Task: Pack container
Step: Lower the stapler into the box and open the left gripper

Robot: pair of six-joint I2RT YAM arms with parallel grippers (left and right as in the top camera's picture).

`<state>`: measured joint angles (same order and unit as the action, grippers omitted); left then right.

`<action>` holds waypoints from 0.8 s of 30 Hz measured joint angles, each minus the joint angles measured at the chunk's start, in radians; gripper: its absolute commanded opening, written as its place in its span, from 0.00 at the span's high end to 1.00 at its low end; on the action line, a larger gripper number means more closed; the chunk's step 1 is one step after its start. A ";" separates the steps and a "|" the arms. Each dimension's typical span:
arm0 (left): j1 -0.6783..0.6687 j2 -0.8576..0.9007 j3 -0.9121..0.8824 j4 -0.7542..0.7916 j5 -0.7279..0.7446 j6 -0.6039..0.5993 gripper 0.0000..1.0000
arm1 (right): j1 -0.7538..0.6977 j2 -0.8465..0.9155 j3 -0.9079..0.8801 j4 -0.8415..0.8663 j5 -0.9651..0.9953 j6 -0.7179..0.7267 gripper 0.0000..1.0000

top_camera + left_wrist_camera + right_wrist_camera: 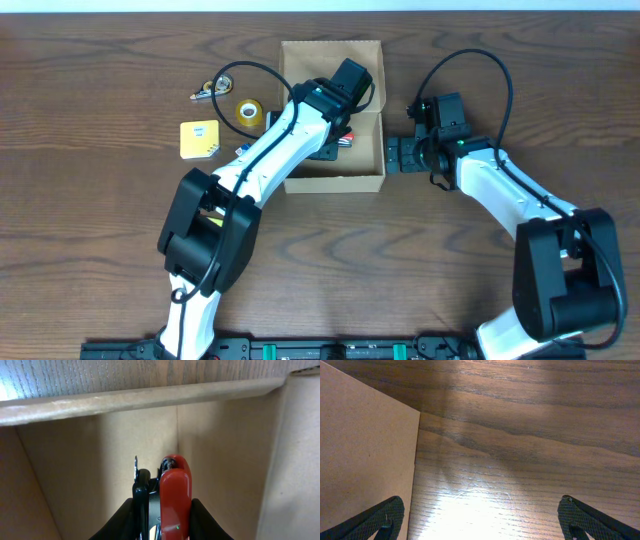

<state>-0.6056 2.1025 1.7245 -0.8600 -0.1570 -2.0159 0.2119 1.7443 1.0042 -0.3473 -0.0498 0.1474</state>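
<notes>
The container (pixel 332 182), an open tan cardboard box, stands mid-table. My left gripper (pixel 338 132) reaches down inside it. In the left wrist view that gripper (pixel 162 527) is shut on a red and black stapler-like tool (pixel 175 495), which points toward the middle of one of the container's inner walls (pixel 95 460). Whether the tool touches the floor is hidden. My right gripper (pixel 398 156) stands open just outside the container's right wall. In the right wrist view its fingers (pixel 382 519) are spread wide over bare wood, with the container's wall (pixel 365 450) at the left.
Left of the box lie a yellow tape roll (pixel 249 109), a yellow pad of notes (pixel 199 139), a small metal clip or key piece (pixel 207 91) and a small blue item (pixel 242 150) partly under my left arm. A black cable loops above the tape.
</notes>
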 measured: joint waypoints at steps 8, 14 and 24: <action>0.004 0.000 0.000 -0.021 0.000 0.000 0.76 | 0.000 0.000 0.000 0.000 0.000 0.000 0.01; 0.010 0.000 0.000 -0.019 -0.007 0.001 0.58 | 0.000 0.000 0.000 0.000 0.000 0.000 0.01; 0.018 0.000 0.000 -0.012 -0.007 -0.001 0.58 | 0.000 0.000 0.000 0.000 0.000 0.000 0.01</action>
<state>-0.5877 2.1025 1.7245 -0.8722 -0.1642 -2.0167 0.2119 1.7443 1.0042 -0.3470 -0.0498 0.1474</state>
